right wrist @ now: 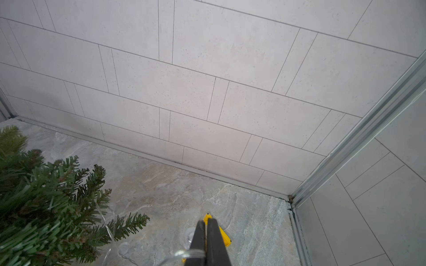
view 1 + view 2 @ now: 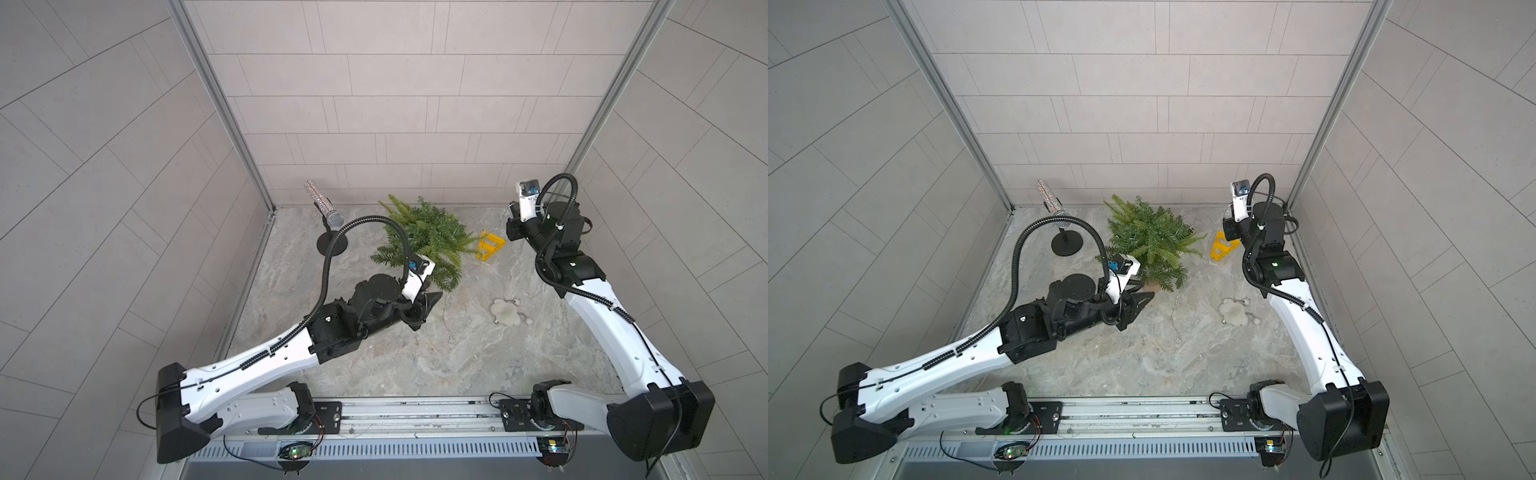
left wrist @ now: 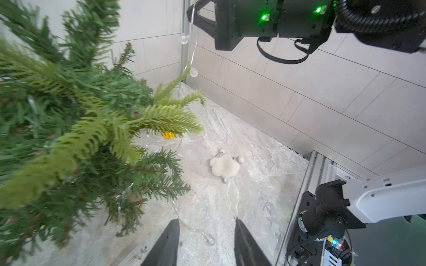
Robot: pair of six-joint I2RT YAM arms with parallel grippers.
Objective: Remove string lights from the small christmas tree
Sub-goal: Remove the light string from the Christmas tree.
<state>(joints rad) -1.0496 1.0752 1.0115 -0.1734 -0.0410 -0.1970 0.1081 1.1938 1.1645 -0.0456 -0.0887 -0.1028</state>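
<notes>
Right gripper (image 1: pixel 206 222): jaws pressed together, pinching the lights (image 1: pixel 187 253) (the wire loops round the tips), raised well to one side of the tree (image 1: pixel 46 202). Left gripper (image 3: pixel 206 220): jaws spread and empty, low by the tree's base, with a slack strand and one bulb on the floor between them.

I judge the task partway done. One stretch is lifted off and a tail lies near the tree, but silvery wire threads the lower branches, so unwinding remains. Only the left wrist view shows the bulbs climbing from a branch tip to the right gripper. In both top views the wire is faint, perhaps just the floor strand.
</notes>
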